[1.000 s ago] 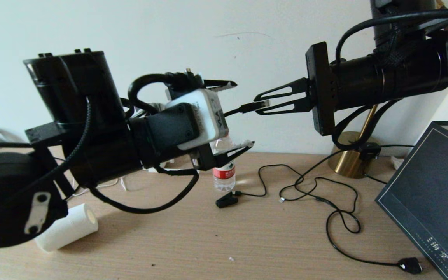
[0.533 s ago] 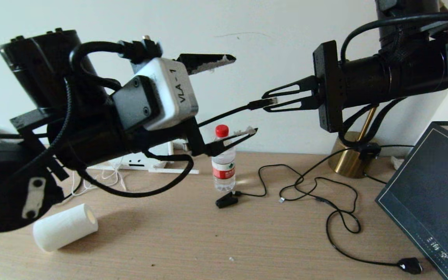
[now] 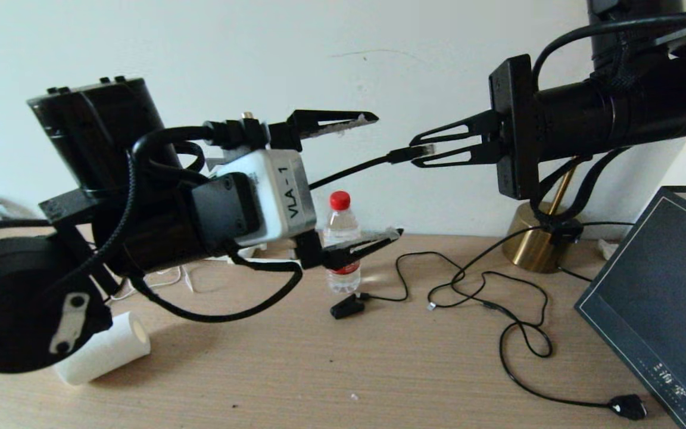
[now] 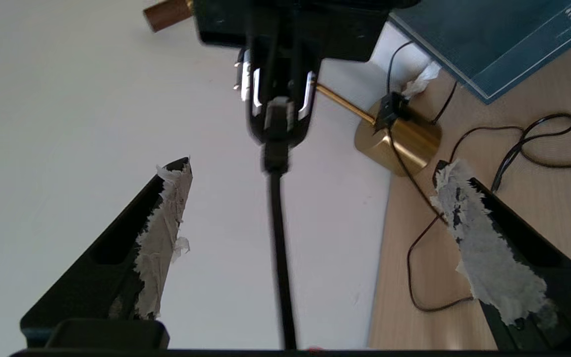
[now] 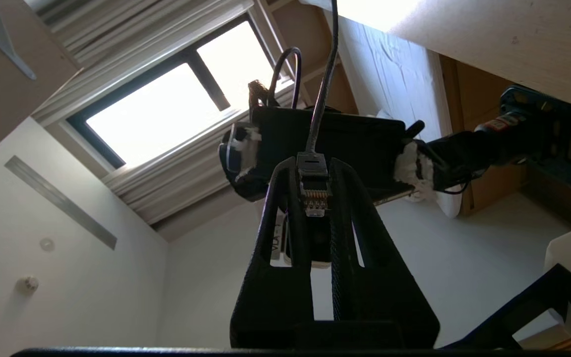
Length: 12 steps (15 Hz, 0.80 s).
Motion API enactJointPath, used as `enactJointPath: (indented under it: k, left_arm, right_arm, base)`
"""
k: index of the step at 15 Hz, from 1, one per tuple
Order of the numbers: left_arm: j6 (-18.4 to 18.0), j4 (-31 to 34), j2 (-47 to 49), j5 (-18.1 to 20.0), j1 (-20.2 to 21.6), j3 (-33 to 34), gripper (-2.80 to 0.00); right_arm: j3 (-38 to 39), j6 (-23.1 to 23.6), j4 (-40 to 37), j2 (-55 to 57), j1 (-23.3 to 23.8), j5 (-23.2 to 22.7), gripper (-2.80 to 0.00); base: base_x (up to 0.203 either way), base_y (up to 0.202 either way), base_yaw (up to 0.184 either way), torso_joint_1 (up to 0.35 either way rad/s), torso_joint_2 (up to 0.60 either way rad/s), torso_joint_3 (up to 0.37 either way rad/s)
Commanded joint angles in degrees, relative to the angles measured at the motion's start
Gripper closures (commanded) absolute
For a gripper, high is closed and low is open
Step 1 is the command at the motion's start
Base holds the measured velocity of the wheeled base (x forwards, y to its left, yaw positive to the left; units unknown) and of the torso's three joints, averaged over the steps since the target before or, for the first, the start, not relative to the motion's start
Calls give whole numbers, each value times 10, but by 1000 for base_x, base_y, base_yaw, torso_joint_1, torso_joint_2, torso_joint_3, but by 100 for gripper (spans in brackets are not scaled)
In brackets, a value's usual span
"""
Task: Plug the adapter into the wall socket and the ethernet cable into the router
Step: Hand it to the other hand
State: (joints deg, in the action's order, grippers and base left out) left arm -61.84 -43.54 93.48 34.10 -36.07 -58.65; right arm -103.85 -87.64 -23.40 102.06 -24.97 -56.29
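At the far left of the head view we see a white paper roll (image 3: 108, 353) lying on its side on the wooden worktop (image 3: 331, 369). Part of it hides behind our big black left arm.

Next comes our left gripper (image 3: 387, 176), held up in the air above the worktop. Its jaws are wide open and hold nothing. One finger (image 3: 331, 122) is high and the other is low, and both have torn pale padding on them.

Behind the low finger stands a small clear water bottle (image 3: 342, 223) with a red cap. Just in front of the bottle lies a black clip (image 3: 347, 308) on a thin black cord.

The ethernet cable (image 3: 355, 171) runs up through the gap between the open left jaws, touching neither of them. Its small plug end (image 5: 314, 191) sits pinched in our right gripper (image 3: 423, 150). The right jaws are closed tight on that plug, up in the air in front of the white wall.

Below the right arm stands a gold lamp base (image 3: 536, 238) at the back of the worktop. A long black lamp cord (image 3: 518, 333) loops across the wood and ends in a small plug near the front. At the far right a dark blue box (image 3: 652, 304) leans over the worktop edge.

We cannot see the router, the adapter or the wall socket here.
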Motion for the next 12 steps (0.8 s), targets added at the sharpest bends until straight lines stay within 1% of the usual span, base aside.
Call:
enactJointPath:
  k: [1, 6, 12]
  left_arm:
    - [-3, -3, 8, 2, -3, -5, -280]
    - [-3, -3, 31, 2, -9, -47, -280]
    - [-4, -3, 39, 1, -11, -49, -280]
  right_arm:
    - [1, -5, -2, 0, -2, -5, 0]
    - [1, -5, -2, 4, -4, -7, 0]
    - [2, -5, -2, 5, -4, -8, 0]
  base:
    - [0, 0, 0, 0, 0, 0]
    - [0, 0, 0, 0, 0, 0]
    - [0, 0, 0, 0, 0, 0]
